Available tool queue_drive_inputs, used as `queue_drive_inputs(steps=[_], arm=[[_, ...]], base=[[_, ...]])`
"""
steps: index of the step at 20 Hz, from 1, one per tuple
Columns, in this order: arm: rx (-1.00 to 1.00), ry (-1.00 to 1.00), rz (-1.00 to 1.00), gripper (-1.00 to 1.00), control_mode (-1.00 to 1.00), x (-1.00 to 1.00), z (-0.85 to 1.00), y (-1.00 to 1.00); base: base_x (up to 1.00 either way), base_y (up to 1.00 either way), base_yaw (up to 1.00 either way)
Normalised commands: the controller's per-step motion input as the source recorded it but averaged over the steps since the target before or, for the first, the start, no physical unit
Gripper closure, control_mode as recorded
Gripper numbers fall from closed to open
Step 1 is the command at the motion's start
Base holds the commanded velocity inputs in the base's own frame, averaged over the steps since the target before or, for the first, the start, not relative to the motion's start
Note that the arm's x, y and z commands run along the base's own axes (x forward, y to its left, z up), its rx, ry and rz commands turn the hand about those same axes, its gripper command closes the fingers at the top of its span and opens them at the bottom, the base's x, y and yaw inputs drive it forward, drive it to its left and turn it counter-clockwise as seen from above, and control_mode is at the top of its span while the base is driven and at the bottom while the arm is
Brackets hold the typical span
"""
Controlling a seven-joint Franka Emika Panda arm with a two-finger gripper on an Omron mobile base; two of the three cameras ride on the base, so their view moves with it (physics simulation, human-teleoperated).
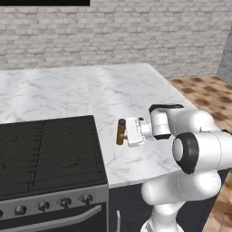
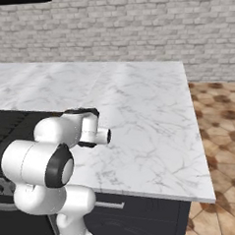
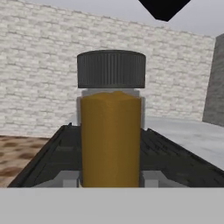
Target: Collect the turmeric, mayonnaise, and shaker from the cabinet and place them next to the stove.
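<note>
Jaws closed on turmeric (image 3: 111, 131) | bottle base cut off — held over counter (image 1: 131, 90) beside stove (image 1: 47, 149)

White marble counter (image 1: 122, 90) spans mid-frame in both base views. Pale grey brick wall (image 1: 136, 31) across the top. Brown patterned tile floor (image 2: 224, 132) at right edge. Dark drawer fronts (image 2: 140, 214) with silver handle, lower frame.
</note>
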Motion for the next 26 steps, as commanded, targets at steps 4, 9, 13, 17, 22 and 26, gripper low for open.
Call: queue_drive_inputs(steps=[4, 9, 13, 17, 22, 26], arm=[[-0.06, -0.01, 0.0, 1.0, -1.0, 0.04, -0.41, 0.0], [-0.02, -0.02, 0.01, 1.0, -1.0, 0.02, -0.31, 0.0], [0.0, 0.0, 0.04, 1.0, -1.0, 0.11, -0.3, 0.0], [0.0, 0.0, 0.1, 1.0, -1.0, 0.23, -0.3, 0.0], [0.0, 0.01, 0.13, 1.0, -1.0, 0.18, -0.3, 0.07], [0.01, 0.0, 0.11, 1.0, -1.0, 0.08, -0.33, 0.09]], base=[[0.0, 0.0, 0.0], [0.0, 0.0, 0.0], [0.0, 0.0, 0.0], [0.0, 0.0, 0.0], [0.0, 0.0, 0.0], [0.0, 0.0, 0.0]])
